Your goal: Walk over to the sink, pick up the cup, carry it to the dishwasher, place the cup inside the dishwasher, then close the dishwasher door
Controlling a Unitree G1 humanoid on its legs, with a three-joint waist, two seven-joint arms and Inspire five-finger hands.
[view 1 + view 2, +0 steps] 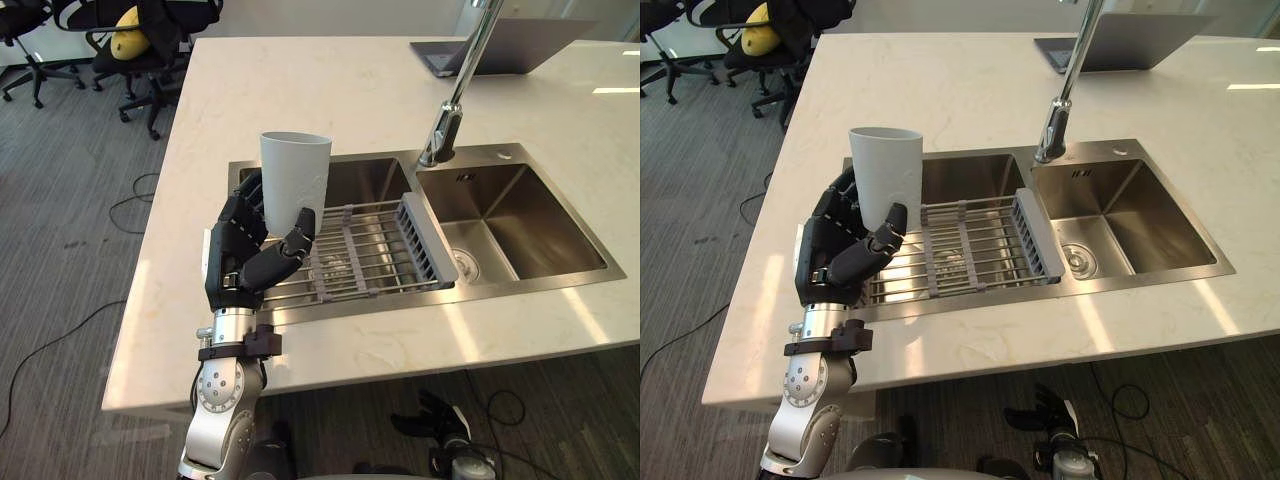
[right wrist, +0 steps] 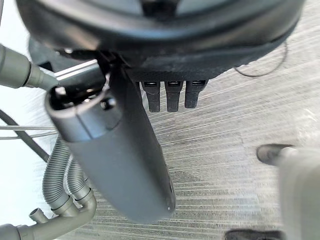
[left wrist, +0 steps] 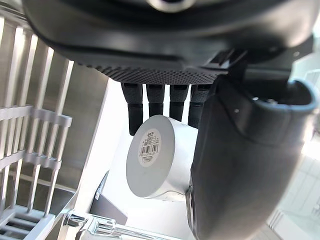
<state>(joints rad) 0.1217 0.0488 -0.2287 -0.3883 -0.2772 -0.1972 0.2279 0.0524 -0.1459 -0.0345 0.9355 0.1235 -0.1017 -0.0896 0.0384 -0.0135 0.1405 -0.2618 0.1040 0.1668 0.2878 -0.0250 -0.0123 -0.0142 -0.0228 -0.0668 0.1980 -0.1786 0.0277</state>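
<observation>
Left hand (image 1: pixel 245 258) gripping cup (image 1: pixel 296 180): fingers curled round the back of its lower wall, thumb (image 1: pixel 296 240) pressed on the near side. Cup pale grey, upright, mouth up, standing well clear of the top of the hand. It is held over the left end of the rack (image 1: pixel 365 255), not touching it.

Left wrist view: cup base faces the camera, carrying a white barcode label (image 3: pixel 150 142); print too small to read. Fingers (image 3: pixel 155 102) on one side of the cup, thumb on the other.

Right hand (image 1: pixel 435 415) hangs low beneath the worktop's near edge, over the floor (image 1: pixel 70 250), fingers relaxed, holding nothing.

Sink (image 1: pixel 520 285) has two basins; rack spans the left one, right one bare steel. Tap (image 1: pixel 455 100) rises at the back between them. Left arm comes up past the near edge of the worktop (image 1: pixel 330 90). Broad bare stone behind the sink, narrow strips to its left and front. Laptop (image 1: pixel 500 45) at the far side. Chairs (image 1: pixel 140 50) far left, the nearest close by the worktop's far left corner.
</observation>
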